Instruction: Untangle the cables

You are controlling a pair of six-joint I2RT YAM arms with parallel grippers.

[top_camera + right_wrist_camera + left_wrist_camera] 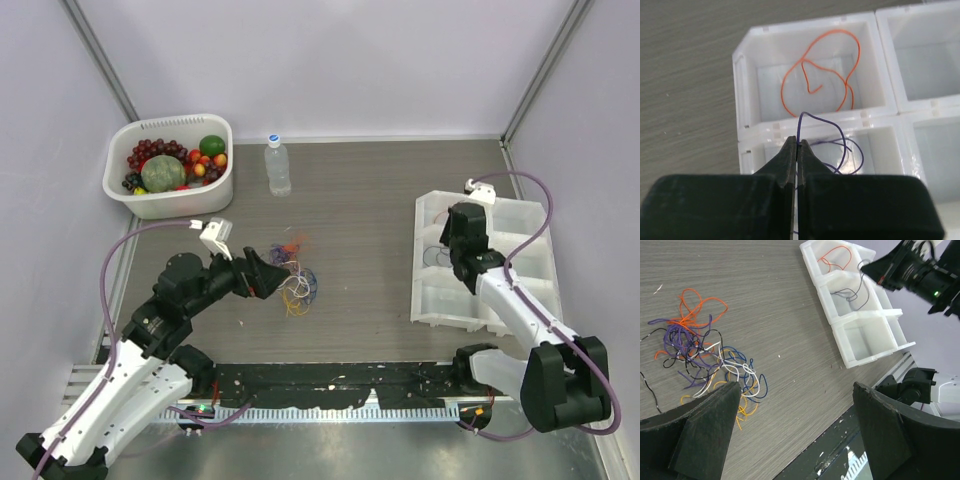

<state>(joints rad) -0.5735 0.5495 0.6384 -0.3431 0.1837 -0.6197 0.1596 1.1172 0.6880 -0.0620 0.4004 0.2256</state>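
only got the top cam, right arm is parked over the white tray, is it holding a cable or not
Observer: Yes. In the right wrist view, the right fingers are shut on a purple cable, above the tray.
Operator: anything in the corner compartment
Observer: One orange cable lies loose in it.
Operator: and the left fingers
Observer: The left fingers are wide open and empty, held high above the table by the tangle.
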